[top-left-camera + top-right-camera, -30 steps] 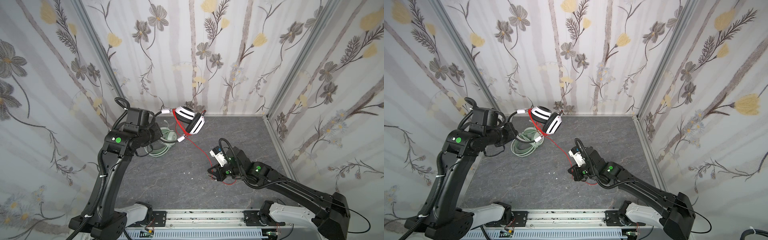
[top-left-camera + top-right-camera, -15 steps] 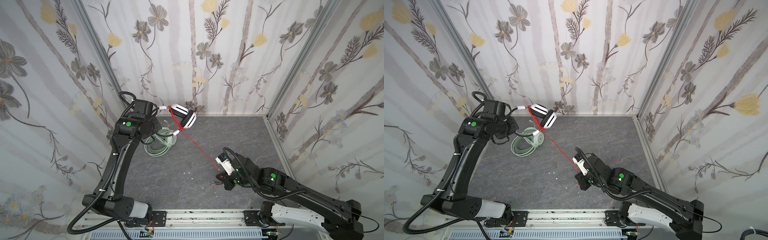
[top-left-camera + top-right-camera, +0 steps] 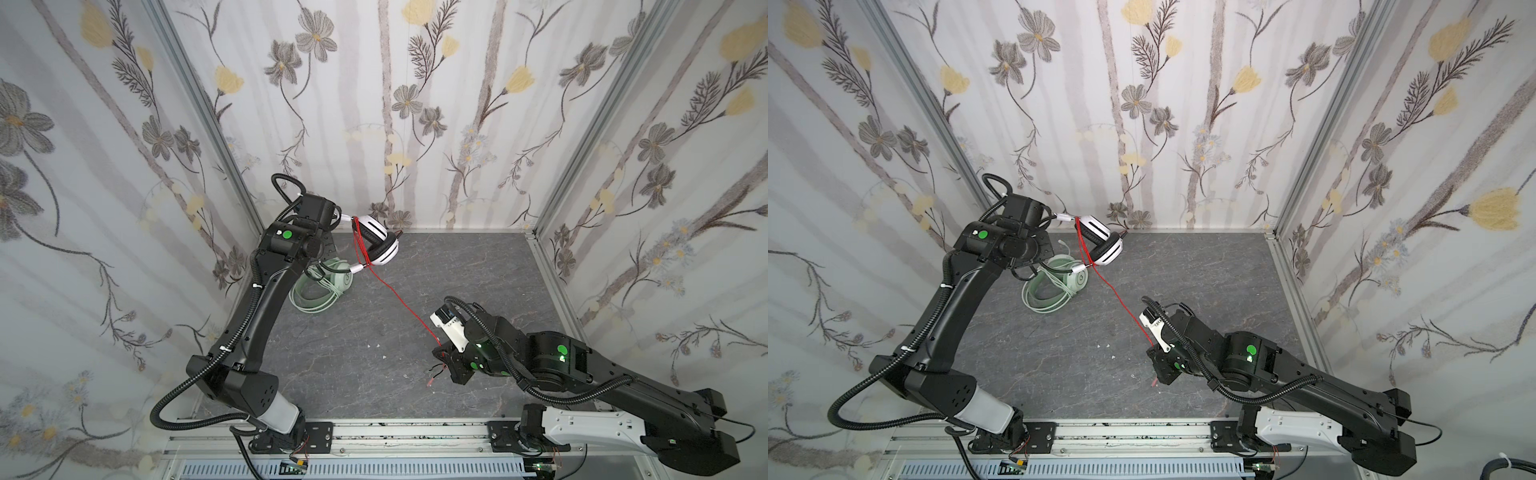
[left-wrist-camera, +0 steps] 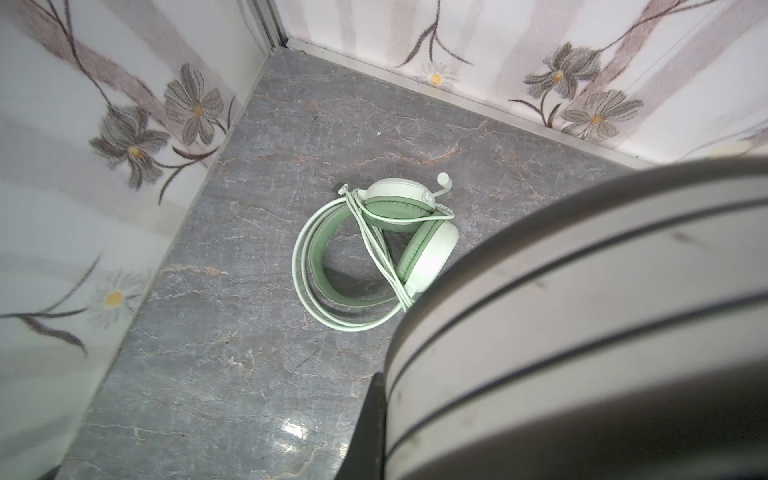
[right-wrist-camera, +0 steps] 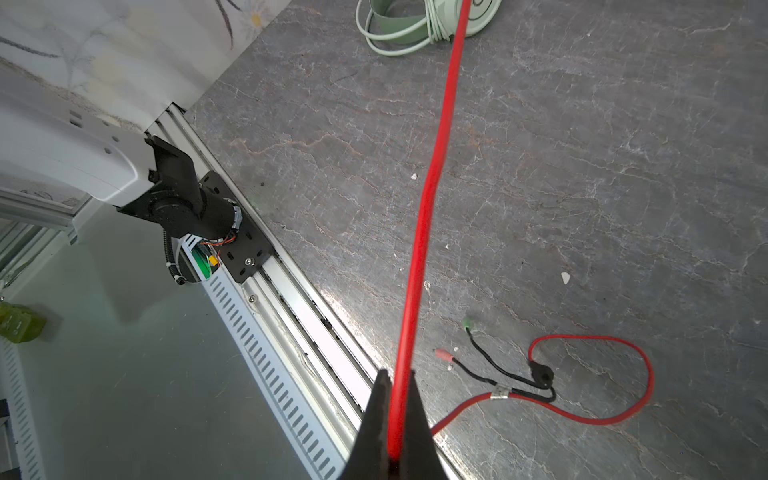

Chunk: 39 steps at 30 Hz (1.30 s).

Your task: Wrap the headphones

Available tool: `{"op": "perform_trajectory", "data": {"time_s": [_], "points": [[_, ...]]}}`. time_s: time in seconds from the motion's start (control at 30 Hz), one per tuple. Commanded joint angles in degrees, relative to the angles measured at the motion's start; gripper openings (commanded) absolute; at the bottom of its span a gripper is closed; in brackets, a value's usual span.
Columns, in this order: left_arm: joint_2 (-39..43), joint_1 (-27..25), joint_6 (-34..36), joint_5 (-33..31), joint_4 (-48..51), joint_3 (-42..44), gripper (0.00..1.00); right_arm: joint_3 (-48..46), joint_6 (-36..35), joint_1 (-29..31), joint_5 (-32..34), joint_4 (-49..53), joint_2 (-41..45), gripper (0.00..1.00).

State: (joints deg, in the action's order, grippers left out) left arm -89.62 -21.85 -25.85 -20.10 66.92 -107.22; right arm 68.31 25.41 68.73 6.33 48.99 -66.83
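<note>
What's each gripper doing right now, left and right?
Left gripper: closed, holding the white-and-black headset by its headband.
Right gripper: closed, pinching the red cable.

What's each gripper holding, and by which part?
Left gripper: white-and-black over-ear headset, by its headband. Right gripper: that headset's thin red cable, jaws pinched partway along.

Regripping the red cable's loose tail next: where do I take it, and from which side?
I'd grip the red cable on the outer bend of its loose loop, short of the black splitter, coming straight down from above, jaws across the strand. The loop lies flat on the table, one strand, bare surface either side; past the splitter only thin leads run to the plugs.
</note>
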Motion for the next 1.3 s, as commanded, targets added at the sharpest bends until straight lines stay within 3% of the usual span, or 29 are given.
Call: {"op": "perform_trajectory", "data": {"time_s": [0.0,0.17,0.33,0.63,0.87,1.27], "points": [[0.38,-2.34,2.95,-11.83,0.23,0.87,0.00,5.33,-0.86,0.53,5.85,5.33,-1.26,0.00],[1.21,-6.07,4.56,-16.70,1.09,4.32,0.00,13.25,-3.01,0.68,8.99,9.91,-2.23,0.00],[1.05,-12.99,6.32,-21.69,2.46,7.04,0.00,18.05,-5.70,0.57,12.97,13.10,-3.23,0.00],[2.11,-25.68,10.29,-18.79,5.45,11.10,0.00,24.06,-12.38,-0.24,25.65,18.83,-6.51,0.00],[6.03,-34.90,11.42,-13.35,3.06,15.20,0.00,24.27,-18.76,-6.30,30.35,14.99,-9.19,0.00],[13.90,-40.82,9.71,-1.71,-3.13,20.71,0.00,17.92,-23.94,-17.75,18.90,3.66,-11.22,0.00]]}}
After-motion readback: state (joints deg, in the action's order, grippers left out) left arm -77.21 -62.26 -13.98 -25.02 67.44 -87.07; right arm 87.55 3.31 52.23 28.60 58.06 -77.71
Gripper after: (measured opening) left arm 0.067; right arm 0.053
